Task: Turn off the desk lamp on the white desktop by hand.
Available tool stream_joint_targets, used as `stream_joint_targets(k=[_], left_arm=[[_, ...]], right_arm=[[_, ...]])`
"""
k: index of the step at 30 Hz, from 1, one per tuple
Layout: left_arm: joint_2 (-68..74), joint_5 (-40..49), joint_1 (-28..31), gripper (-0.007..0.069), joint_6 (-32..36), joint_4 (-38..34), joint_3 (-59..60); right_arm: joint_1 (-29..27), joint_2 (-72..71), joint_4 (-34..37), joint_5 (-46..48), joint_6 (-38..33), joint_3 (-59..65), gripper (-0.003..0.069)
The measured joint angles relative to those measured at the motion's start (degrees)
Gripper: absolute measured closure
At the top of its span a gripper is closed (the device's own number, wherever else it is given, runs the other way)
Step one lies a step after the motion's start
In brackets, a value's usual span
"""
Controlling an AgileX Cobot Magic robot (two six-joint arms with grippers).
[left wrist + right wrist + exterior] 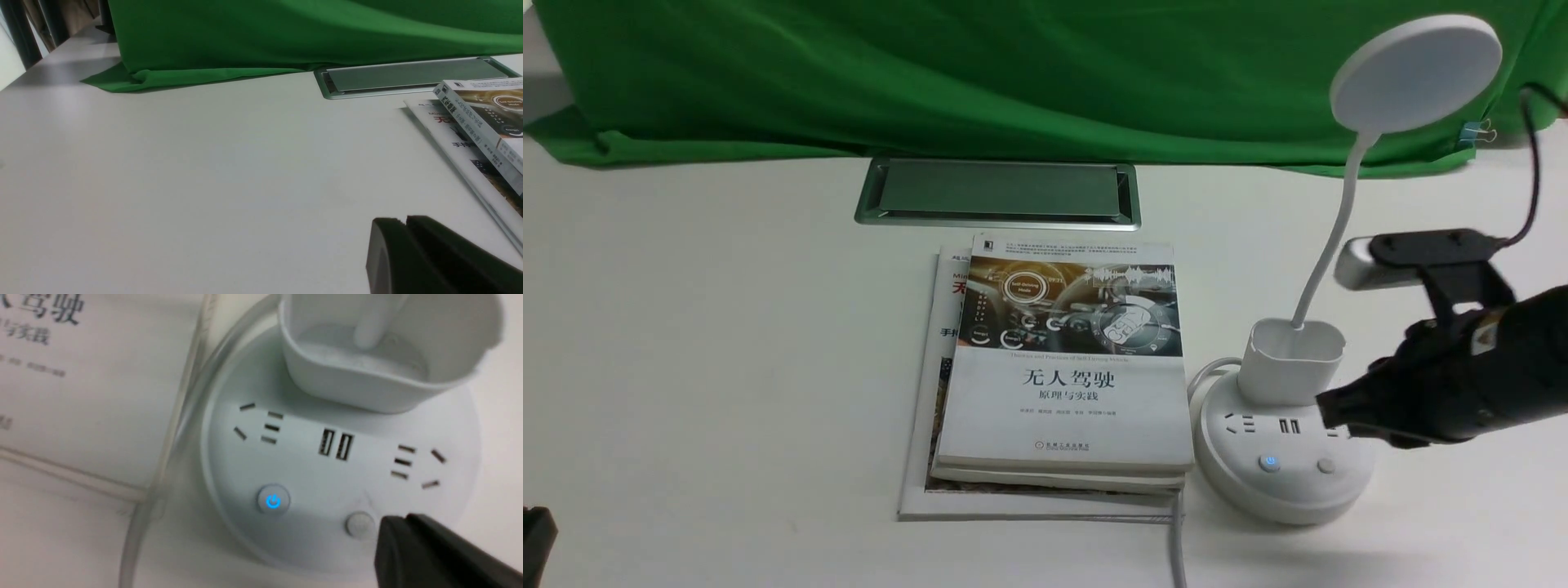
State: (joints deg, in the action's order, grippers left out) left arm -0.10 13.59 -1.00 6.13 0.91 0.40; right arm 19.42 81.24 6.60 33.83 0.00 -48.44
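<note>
The white desk lamp (1290, 384) stands on the white desktop (727, 327) at the right, disc head (1415, 73) up high. Its round base (310, 473) has a blue-lit power button (273, 500) and a plain grey button (359, 525). My right gripper (1327, 406) is shut and empty, its tip over the base's right side, just beside the plain button in the right wrist view (392, 526). My left gripper (402, 222) is shut and empty, low over bare desktop at the near left.
A stack of books (1062, 367) lies just left of the lamp base, with the lamp's white cord (1176, 539) running along its edge. A silver hatch (998, 193) sits behind the books. Green cloth (931, 73) covers the back.
</note>
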Motion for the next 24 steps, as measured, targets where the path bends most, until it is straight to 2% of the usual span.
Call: stream_joint_targets(k=[6,15,24], left_arm=[[0.0,0.0,0.0,0.0605,0.0,0.0,0.0],[0.0,0.0,0.0,0.0605,0.0,0.0,0.0],[0.0,0.0,0.0,0.0605,0.0,0.0,0.0]], right_arm=[[0.0,-13.0,0.0,6.2,-1.1,3.8,0.0622],[0.0,-38.2,-0.1,8.1,-1.1,14.0,0.0622],[0.0,-52.3,-0.3,7.6,-1.1,14.5,0.0621]])
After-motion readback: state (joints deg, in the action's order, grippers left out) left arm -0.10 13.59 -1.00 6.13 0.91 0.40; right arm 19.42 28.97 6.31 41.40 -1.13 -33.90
